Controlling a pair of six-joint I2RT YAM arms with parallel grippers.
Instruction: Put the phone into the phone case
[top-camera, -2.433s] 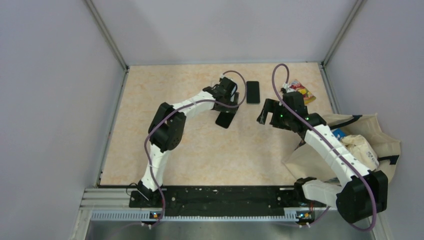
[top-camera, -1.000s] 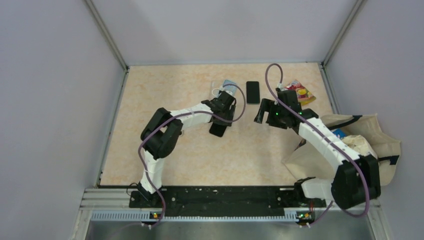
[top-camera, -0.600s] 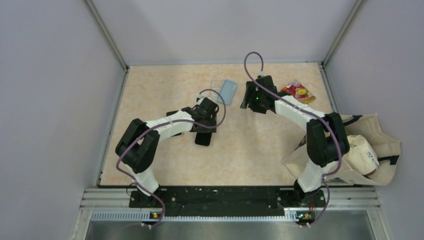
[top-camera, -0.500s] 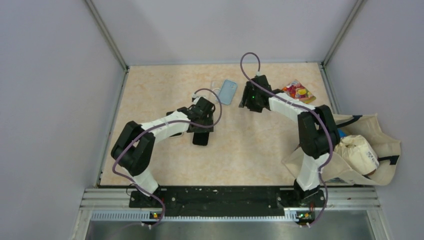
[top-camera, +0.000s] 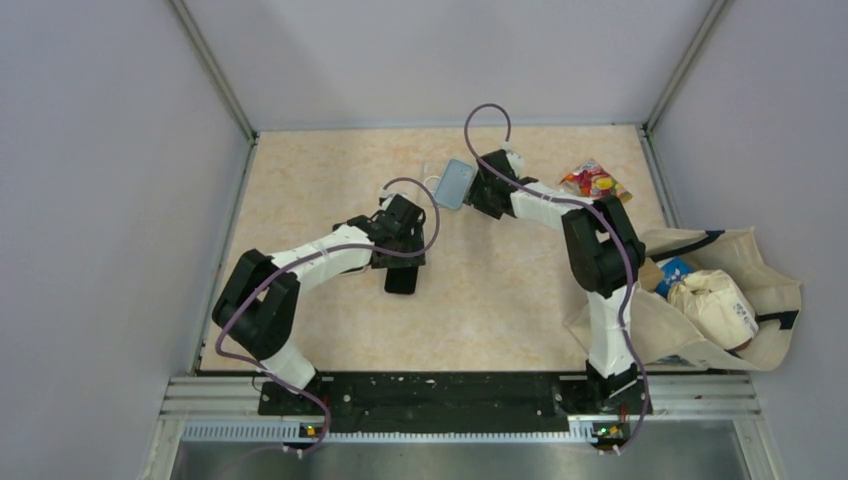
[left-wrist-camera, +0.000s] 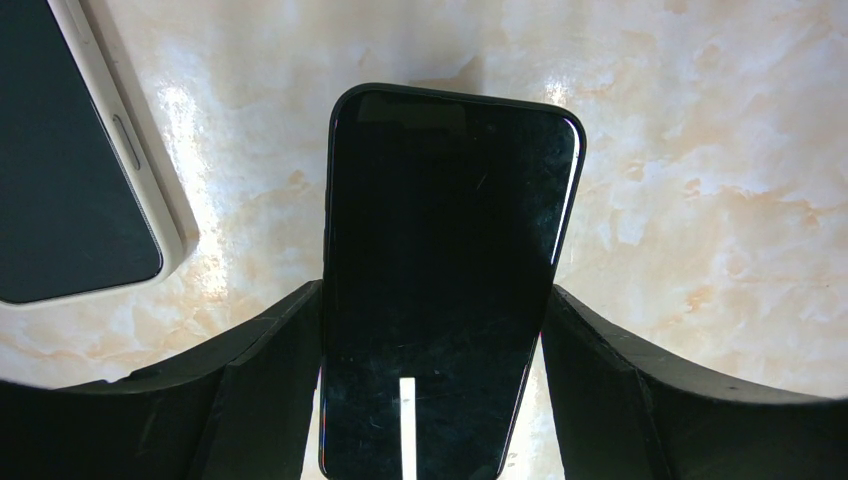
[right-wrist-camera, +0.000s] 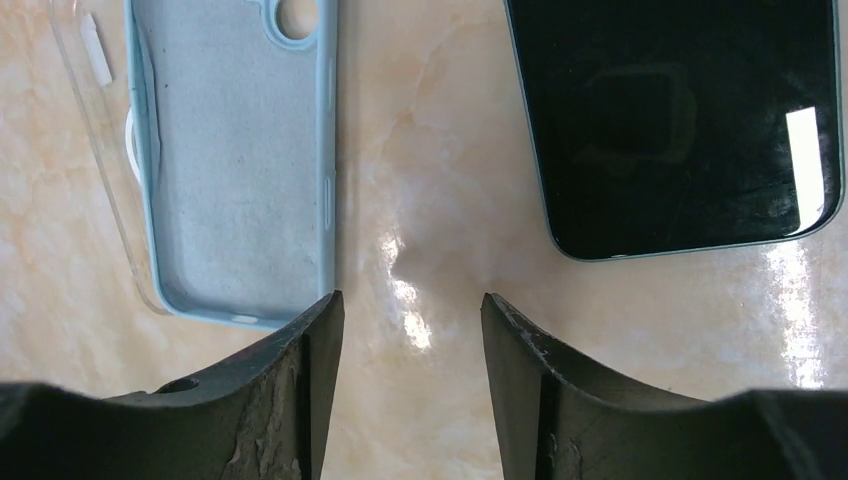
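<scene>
A black phone sits between the fingers of my left gripper, which is shut on its long sides. In the top view the phone sticks out toward the near side from the left gripper, low over the table. The light blue phone case lies open side up at the back middle, partly on a clear case. My right gripper is open and empty over bare table, with the blue case on its left and a second dark phone on its right.
A dark slab with a pale rim lies left of the held phone. A colourful snack packet lies at the back right. A beige cloth bag with items inside fills the right side. Grey walls enclose the table.
My left gripper has carried the black phone toward the near left. My right arm has swung left along the back, from beside the snack packet to next to the blue case, covering the second phone from above.
</scene>
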